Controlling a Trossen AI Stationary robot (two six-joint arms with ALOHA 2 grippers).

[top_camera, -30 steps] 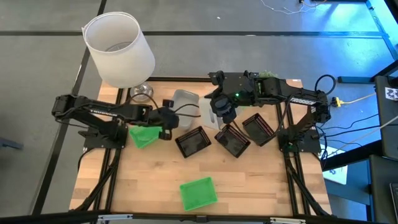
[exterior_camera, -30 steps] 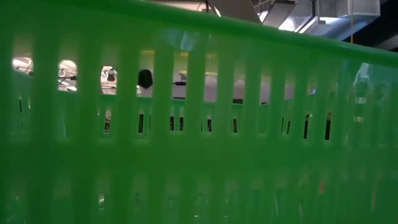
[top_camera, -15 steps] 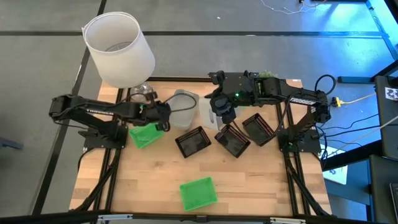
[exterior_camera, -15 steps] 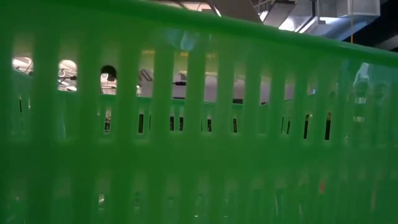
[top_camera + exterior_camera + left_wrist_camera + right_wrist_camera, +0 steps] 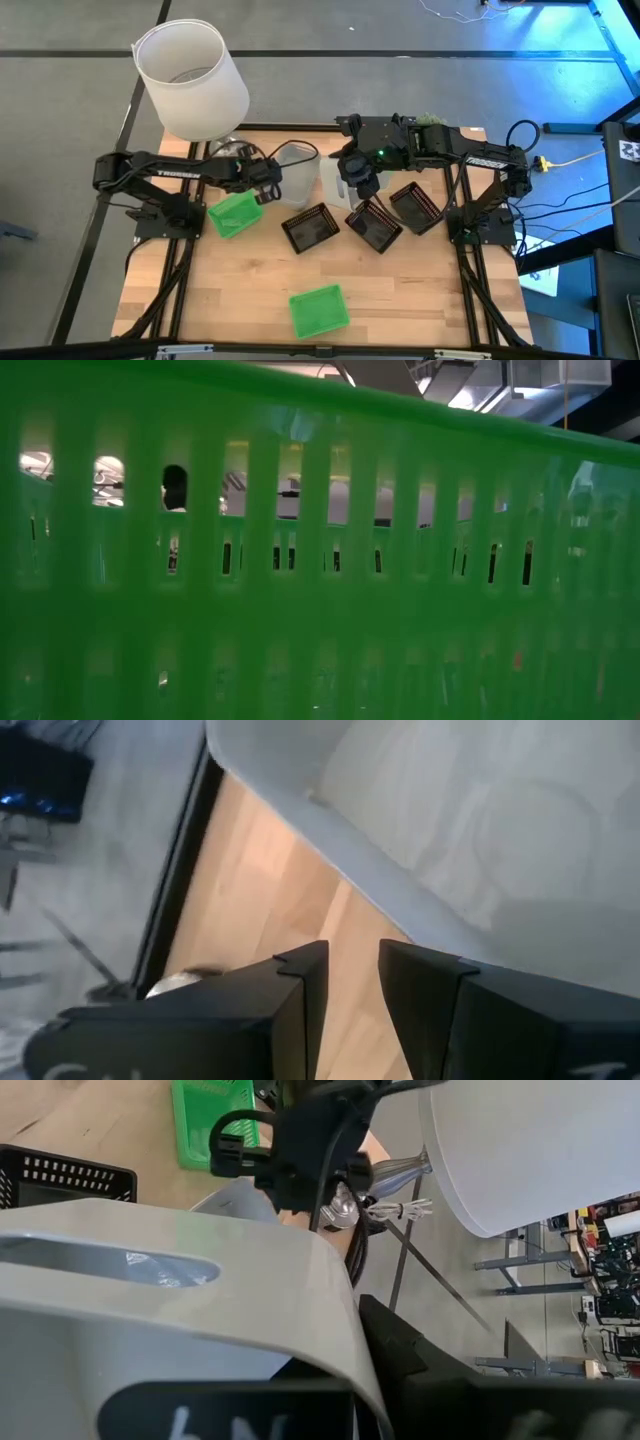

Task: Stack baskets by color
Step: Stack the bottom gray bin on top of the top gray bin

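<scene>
You see a pale planked wooden table, slotted glossy green plastic baskets, black lattice plastic baskets, and a smooth matt white bucket.

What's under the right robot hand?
The right gripper is shut on the rim of a grey-white basket at the back of the table. The arm covers most of that basket, so whether anything sits inside it cannot be seen.
</scene>
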